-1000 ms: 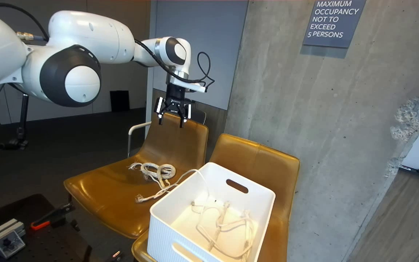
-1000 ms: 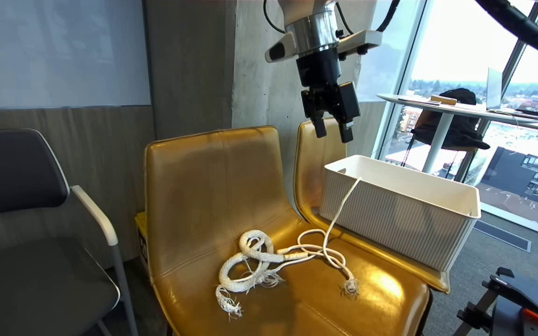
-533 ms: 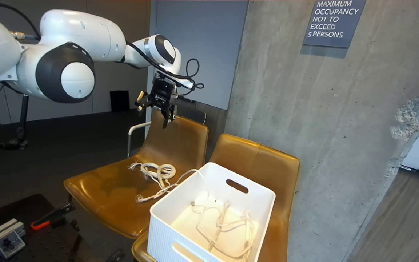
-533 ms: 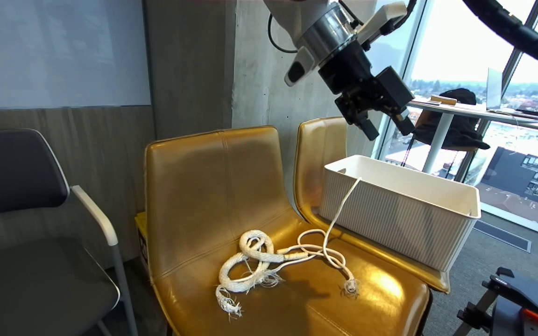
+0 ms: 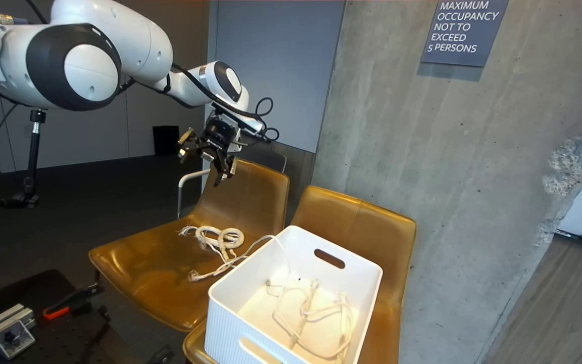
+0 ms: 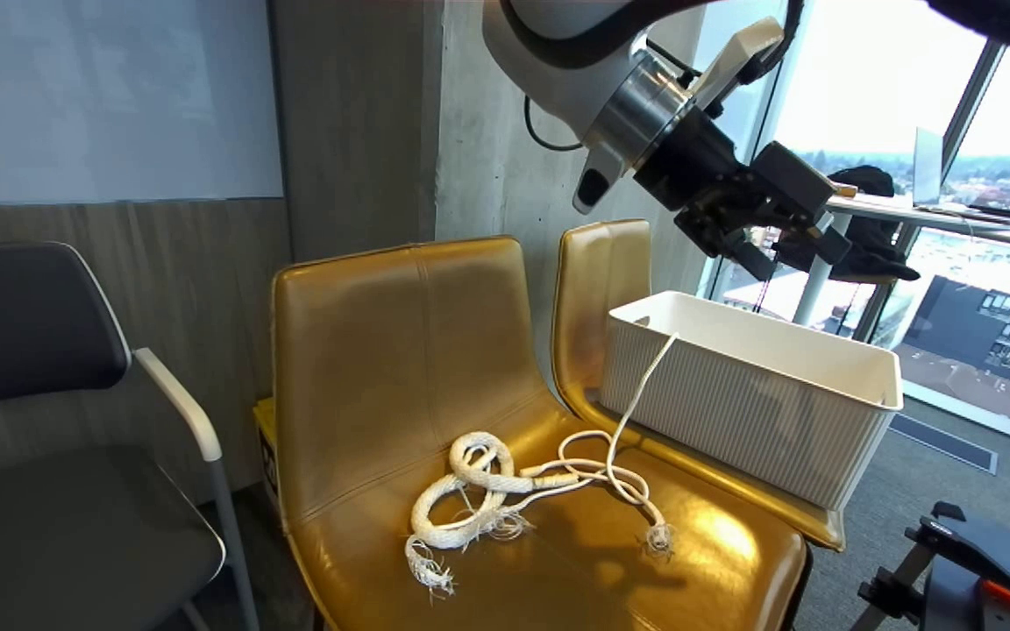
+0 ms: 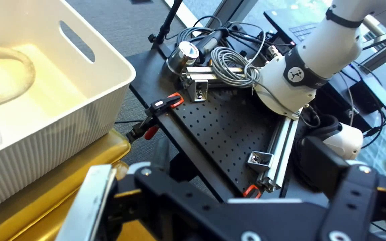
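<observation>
Black metal makes up the gripper (image 6: pixel 796 257), tilted in mid-air in the upper right of the frame in an exterior view; its fingers stand spread wide, with nothing between them. The rope (image 6: pixel 505 482) rests on a chair (image 6: pixel 400 350): in both exterior views it lies lower in the frame than the gripper and well apart from it. It has no single long axis; its thick part is coiled, and a thin cord (image 6: pixel 645 379) tangled with it runs up over the rim of the box (image 6: pixel 759 412).

The rope is white, fibrous and braided, with frayed, bushy ends; the cord looks smoother. The box is an oblong tub, ribbed outside and plain within, with a handle slot in its end. It stands on the neighbouring chair (image 6: pixel 606 263), and in an exterior view pale cords (image 5: pixel 303 318) lie loosely curled on its floor. Both chairs have glossy tan upholstery with stitched seams.

In the wrist view the box fills the upper left; near the middle is a black, perforated tabletop (image 7: pixel 219 137), with a clamp (image 7: pixel 161 104) at its edge and a grey coiled cable (image 7: pixel 221 68) farther up.
</observation>
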Robot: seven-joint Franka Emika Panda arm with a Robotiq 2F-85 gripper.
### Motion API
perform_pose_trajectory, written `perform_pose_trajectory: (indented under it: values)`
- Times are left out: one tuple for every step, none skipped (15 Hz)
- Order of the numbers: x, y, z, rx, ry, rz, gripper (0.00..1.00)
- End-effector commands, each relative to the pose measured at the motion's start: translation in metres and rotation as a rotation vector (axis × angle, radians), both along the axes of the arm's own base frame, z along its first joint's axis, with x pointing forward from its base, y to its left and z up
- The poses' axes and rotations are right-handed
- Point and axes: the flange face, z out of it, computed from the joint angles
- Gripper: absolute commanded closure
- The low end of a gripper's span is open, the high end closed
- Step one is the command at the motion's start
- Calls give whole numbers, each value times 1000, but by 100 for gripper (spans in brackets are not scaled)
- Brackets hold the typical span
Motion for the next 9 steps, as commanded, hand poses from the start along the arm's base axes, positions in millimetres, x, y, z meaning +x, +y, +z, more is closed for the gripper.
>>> perform_pose_trajectory:
  values:
    - [-28, -4, 26, 5, -13, -58, 0]
    - [-33, -4, 32, 8, -33, -72, 0]
    - [-38, -5, 38, 17, -53, -82, 0]
    - [-42, -5, 44, 32, -83, -96, 0]
    - [-46, -5, 51, 44, -115, -103, 0]
    - [-50, -4, 59, 64, -163, -115, 0]
    - [-53, 2, 69, 77, -221, -122, 0]
    - [-57, 2, 76, 83, -276, -133, 0]
    - [-61, 3, 84, 92, -325, -141, 0]
